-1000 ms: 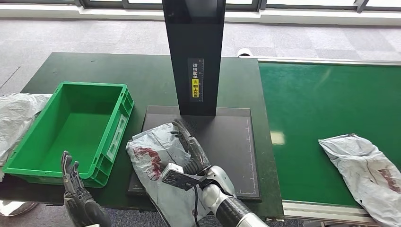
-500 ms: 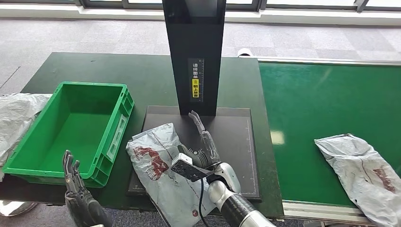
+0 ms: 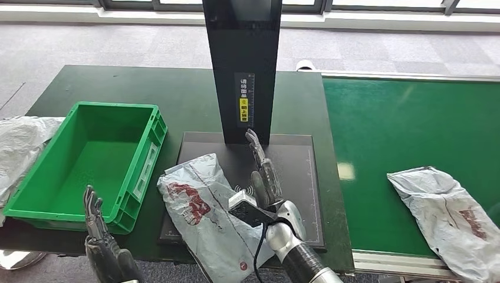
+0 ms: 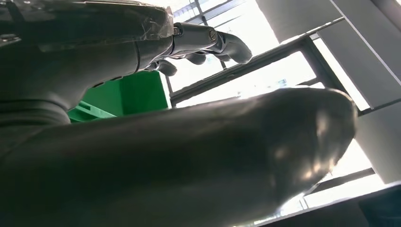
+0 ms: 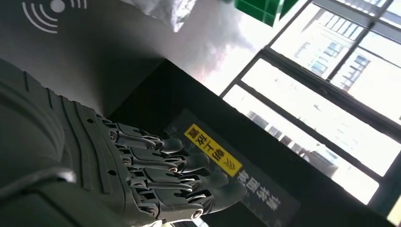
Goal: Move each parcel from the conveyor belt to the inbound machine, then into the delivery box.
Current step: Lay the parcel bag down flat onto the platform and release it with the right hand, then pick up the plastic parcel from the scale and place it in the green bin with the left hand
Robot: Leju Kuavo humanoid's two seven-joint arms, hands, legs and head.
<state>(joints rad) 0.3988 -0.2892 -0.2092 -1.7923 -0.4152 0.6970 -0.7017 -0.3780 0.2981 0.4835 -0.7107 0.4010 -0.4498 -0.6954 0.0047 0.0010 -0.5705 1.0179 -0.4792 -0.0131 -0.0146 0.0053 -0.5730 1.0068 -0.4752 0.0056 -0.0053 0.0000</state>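
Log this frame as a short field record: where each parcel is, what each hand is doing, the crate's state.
parcel on scanner: grey parcel lies on the inbound machine's black plate, overhanging its near edge
parcel on belt: second grey parcel on the green conveyor belt
right hand: open, raised beside the scanner parcel, holding nothing
left hand: open, upright near the crate
green crate: holds no parcel

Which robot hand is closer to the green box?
The left hand. It is raised just in front of the green box's near corner, holding nothing. The right hand is farther away, open over the black scanner plate, past the grey parcel.
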